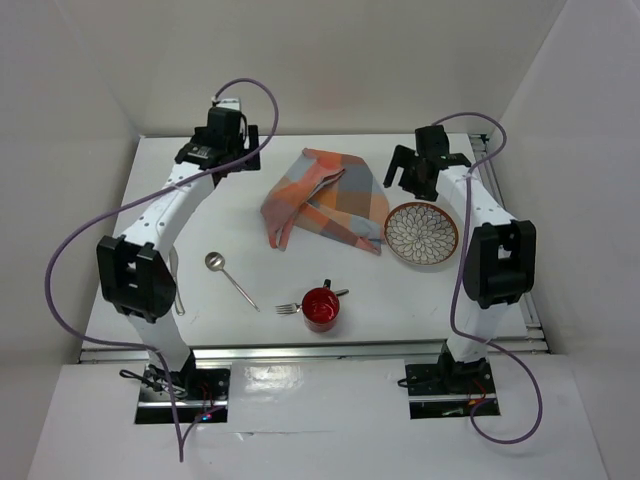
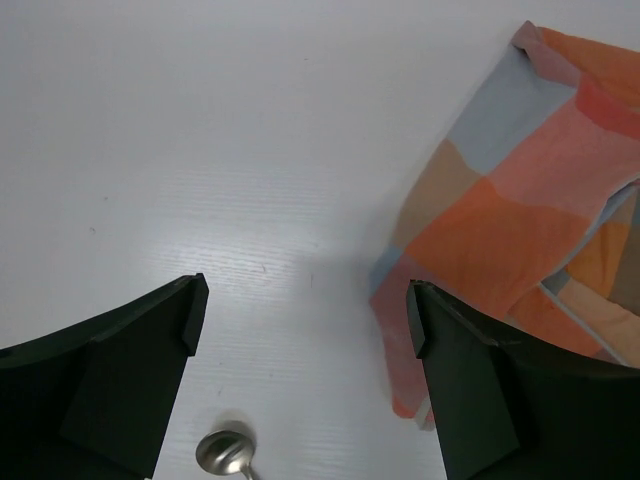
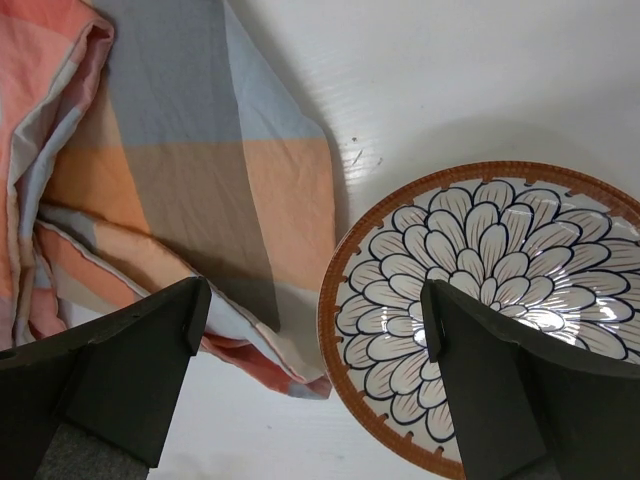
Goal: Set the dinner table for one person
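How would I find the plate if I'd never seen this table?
Start at the big white table and look at its right side, just right of the checked cloth. The plate is the flat round thing there, with a brown rim and dark-outlined white petals like a big flower inside.

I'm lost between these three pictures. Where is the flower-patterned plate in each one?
Top external: flower-patterned plate right of centre, on the white table.
Left wrist: not in it.
Right wrist: lower right, cut off by the frame edge.
Shared landmark: the checked cloth, left of the plate, seen in all three views.
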`<state>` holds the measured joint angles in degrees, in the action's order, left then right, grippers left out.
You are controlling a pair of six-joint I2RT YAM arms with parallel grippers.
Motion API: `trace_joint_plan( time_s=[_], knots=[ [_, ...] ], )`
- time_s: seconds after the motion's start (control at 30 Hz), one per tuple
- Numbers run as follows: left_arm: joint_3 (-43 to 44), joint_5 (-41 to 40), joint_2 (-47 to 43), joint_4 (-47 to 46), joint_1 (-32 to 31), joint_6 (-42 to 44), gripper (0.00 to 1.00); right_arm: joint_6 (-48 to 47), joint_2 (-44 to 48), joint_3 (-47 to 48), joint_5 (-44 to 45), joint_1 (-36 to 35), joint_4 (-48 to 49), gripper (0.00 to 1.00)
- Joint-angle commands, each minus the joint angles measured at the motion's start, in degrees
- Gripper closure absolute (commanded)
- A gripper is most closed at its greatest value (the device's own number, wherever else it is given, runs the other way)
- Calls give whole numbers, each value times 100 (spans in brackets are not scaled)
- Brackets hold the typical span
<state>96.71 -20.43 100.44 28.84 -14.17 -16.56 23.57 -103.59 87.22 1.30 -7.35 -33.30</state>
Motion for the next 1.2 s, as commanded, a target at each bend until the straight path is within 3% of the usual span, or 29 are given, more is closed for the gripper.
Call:
trace_joint_plan(
  time_s=[0.0,0.13,0.4,0.57,0.63,0.73,0.97,1.17],
  knots=[
    [681,-165,325,349,11,-129,0,183,-82,260,55,-38,-151,0],
    [1622,311,1029,1044,-50,-181,0,183,-135,260,-69,-38,-63,0],
    [1694,908,1363,807,-497,346,0,-36,-241,260,55,-91,-63,0],
    [2264,1049,1943,807,-964,697,4,-90,-180,137,-77,-91,51,0],
    [2860,1049,2468,991,-1226,933,4,-142,-127,-46,-77,-91,112,0],
    [3626,541,3058,1247,-1499,1145,1,-142,-74,-161,-130,-91,166,0],
    [3776,-277,3797,509,-1913,1602,3,-142,-196,-214,-253,-38,166,0],
    [4067,-849,4335,96,-1914,1664,5,-142,-311,-161,-438,-38,166,0]
  ],
)
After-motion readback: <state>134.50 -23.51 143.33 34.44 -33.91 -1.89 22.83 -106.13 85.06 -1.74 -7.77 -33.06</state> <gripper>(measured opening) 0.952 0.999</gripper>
